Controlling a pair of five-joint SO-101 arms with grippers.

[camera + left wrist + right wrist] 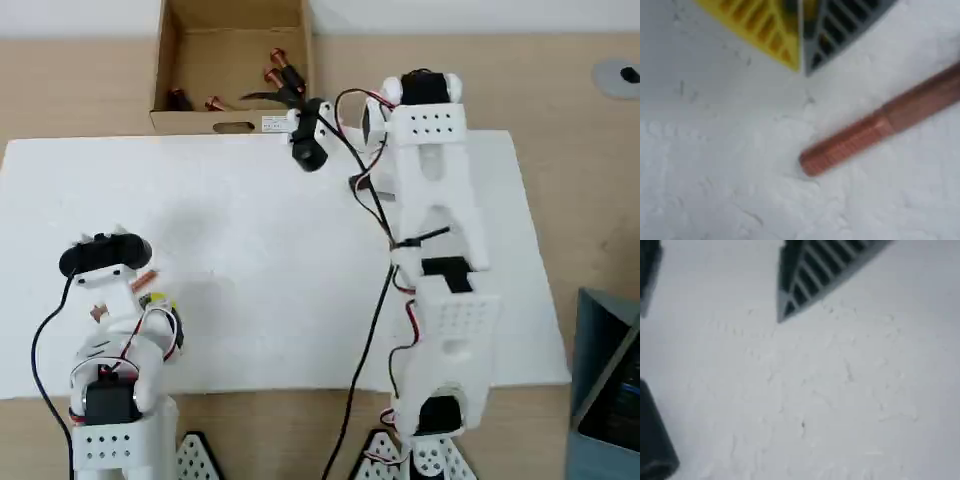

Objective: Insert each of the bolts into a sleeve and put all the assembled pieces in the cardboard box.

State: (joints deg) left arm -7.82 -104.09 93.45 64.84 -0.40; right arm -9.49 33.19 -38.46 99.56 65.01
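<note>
Left wrist view: bolt lying loose just beside left gripper, clenched on nothing; probably stiff, light, smooth, prone to roll; best pinched across mid-shaft.

High camera: fixed overhead, well off, facing straight down on the white textured sheet over the tan table; both arm bases at its near edge. Left wrist camera: very close above that sheet, beside a copper threaded bolt, which the high view shares. Right wrist camera: equally close, facing the sheet.
</note>
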